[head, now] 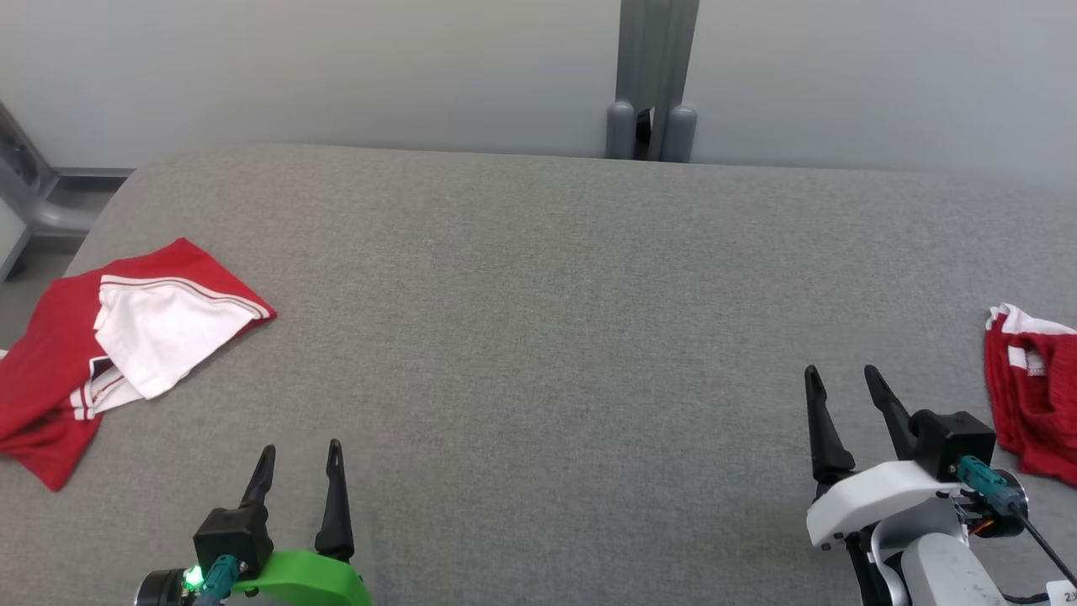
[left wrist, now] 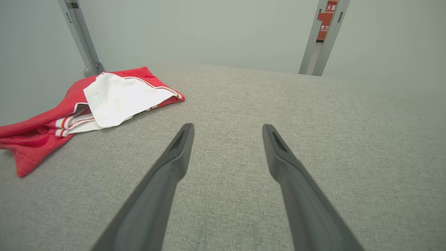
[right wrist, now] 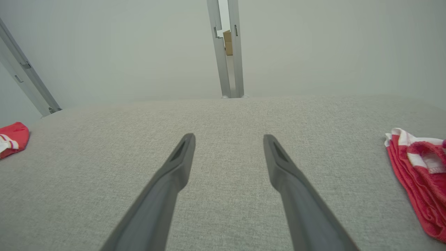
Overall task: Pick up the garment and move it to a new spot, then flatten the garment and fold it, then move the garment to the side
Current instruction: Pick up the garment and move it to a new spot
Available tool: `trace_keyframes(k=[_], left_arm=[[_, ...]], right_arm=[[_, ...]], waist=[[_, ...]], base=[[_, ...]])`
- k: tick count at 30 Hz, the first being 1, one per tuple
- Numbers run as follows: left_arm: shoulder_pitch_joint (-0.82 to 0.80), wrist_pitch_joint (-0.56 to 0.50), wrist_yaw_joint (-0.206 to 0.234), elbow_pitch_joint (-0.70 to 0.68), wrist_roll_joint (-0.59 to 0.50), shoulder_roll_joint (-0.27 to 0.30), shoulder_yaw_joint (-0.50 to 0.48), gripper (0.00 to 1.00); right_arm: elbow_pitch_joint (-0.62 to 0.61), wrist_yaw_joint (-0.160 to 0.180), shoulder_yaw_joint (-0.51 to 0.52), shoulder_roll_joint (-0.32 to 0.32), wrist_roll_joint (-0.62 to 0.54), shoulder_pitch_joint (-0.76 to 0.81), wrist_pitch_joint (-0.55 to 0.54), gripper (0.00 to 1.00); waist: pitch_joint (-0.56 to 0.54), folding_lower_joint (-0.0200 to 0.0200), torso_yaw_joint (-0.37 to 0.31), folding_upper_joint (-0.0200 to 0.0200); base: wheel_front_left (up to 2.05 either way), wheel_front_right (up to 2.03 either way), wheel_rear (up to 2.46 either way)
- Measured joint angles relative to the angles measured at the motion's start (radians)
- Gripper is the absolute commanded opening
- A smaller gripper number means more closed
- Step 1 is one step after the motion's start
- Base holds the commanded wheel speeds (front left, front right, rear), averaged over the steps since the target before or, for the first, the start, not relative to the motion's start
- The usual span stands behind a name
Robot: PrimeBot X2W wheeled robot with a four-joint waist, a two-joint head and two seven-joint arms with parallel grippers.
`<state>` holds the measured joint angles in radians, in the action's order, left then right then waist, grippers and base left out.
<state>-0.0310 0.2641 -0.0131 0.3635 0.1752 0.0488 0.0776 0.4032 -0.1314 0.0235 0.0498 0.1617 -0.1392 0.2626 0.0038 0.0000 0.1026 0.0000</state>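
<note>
Left gripper (head: 301, 445) and right gripper (head: 840, 369) spread wide, empty. Ahead-left of the left one, rumpled red-and-white garment (head: 126, 337); just right of the right one, second red-and-white garment (head: 1031, 404), bunched. Underneath, grey fabric surface (head: 538, 278); beyond, pale wall (head: 336, 67) and grey metal post (head: 652, 76).

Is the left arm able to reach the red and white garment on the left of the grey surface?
Probably yes. The left gripper is open and empty, the red and white garment lies ahead to its left, and nothing stands between them on the grey surface.
</note>
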Motion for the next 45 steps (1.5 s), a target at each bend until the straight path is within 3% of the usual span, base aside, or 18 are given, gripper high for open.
trace_keyframes(k=[9,19,26,31,39,45], left_arm=[[-0.002,0.000,0.002,0.014,-0.001,0.000,-0.024,1.00],[0.011,0.000,0.014,0.015,0.000,0.000,-0.096,1.00],[0.053,0.000,0.024,-0.022,0.032,0.001,-0.162,1.00],[0.057,0.000,0.023,-0.024,0.064,0.001,-0.168,1.00],[-0.046,0.000,-0.074,0.090,0.114,0.001,-0.177,1.00],[-0.219,0.000,-0.109,0.155,0.119,0.015,-0.228,1.00]], right_arm=[[0.017,0.000,-0.050,0.000,0.004,0.006,0.000,1.00],[0.042,0.000,-0.162,0.000,0.021,-0.012,0.000,1.00],[0.073,0.000,-0.255,-0.003,0.022,-0.079,0.000,1.00],[0.086,0.000,-0.257,-0.002,0.014,-0.103,0.000,1.00],[0.061,0.000,-0.183,-0.001,-0.063,-0.095,0.000,1.00],[0.002,0.000,-0.161,-0.002,-0.123,-0.131,0.000,1.00]], waist=[[0.011,0.0000,0.114,0.0000],[0.021,0.0000,0.312,0.0000],[0.045,-0.0001,0.412,0.0000],[0.084,0.0000,0.434,0.0000],[0.131,-0.0001,0.435,0.0000],[0.188,0.0000,0.411,0.0000]], base=[[0.00,0.00,0.00],[0.00,0.00,0.00],[0.00,0.00,0.00],[0.00,0.00,0.00],[0.00,0.00,0.00],[0.00,0.00,0.00]])
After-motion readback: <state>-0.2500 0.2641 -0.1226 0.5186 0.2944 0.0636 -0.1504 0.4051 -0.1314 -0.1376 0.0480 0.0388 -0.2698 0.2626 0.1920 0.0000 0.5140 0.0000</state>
